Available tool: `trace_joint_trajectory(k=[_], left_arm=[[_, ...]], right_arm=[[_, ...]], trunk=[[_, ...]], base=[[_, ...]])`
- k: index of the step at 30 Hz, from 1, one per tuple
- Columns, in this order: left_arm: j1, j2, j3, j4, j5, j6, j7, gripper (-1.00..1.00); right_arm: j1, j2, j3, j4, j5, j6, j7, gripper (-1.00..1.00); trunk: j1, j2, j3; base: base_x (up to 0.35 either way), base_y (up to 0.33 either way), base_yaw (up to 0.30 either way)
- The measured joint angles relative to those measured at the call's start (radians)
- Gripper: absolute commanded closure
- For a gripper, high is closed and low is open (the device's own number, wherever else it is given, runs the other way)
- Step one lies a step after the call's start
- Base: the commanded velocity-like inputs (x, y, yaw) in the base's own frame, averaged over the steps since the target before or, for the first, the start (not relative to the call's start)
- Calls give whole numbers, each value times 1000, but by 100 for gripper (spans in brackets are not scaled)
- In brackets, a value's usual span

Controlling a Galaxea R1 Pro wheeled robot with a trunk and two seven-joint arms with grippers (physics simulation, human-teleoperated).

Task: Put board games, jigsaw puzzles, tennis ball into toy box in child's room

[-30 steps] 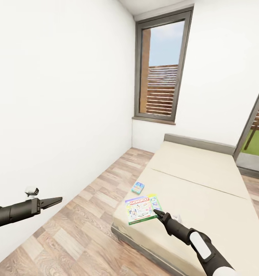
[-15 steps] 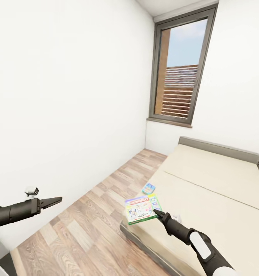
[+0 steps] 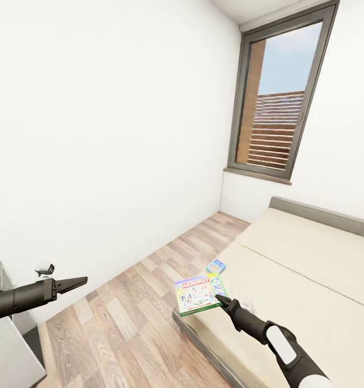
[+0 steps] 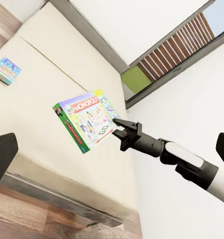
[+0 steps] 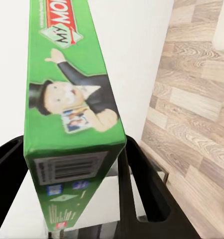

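Observation:
My right gripper point(image 3: 220, 298) is shut on the corner of the green-edged Monopoly board game point(image 3: 200, 295), holding it tilted in the air over the near corner of the bed point(image 3: 311, 269). The right wrist view shows the box's green edge point(image 5: 67, 114) clamped between the black fingers point(image 5: 142, 189). The left wrist view shows the same box point(image 4: 87, 124) in that gripper point(image 4: 117, 127). A small blue board game point(image 3: 216, 266) lies flat on the bed just beyond it, also visible as a blue box point(image 4: 6, 70). My left gripper point(image 3: 74, 282) hovers over the floor, far left, open and empty.
A grey-topped white unit point(image 3: 9, 334) juts in at the lower left, right under my left arm. Wood-plank floor point(image 3: 128, 302) runs between the white wall and the bed. A tall window point(image 3: 279, 102) stands at the far end.
The whole view has swung left, so the camera moved. The window and bed slid right and the unit's corner came into view. Both arms keep their pose, and the box stays held.

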Motion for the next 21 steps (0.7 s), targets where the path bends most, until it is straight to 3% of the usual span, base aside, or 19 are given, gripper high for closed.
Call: trace_joint_trajectory(k=[10,21], left_arm=[[0,-3,0,0,0,0,0,-100],[0,-3,1,-1,2,0,0,-100]], right_arm=[[0,0,0,0,0,0,0,100],[0,0,1,1,1,0,0,100]], trunk=[[0,0,5],[0,-1,10]], base=[[-2,-295,273],[-32,-37,273]])
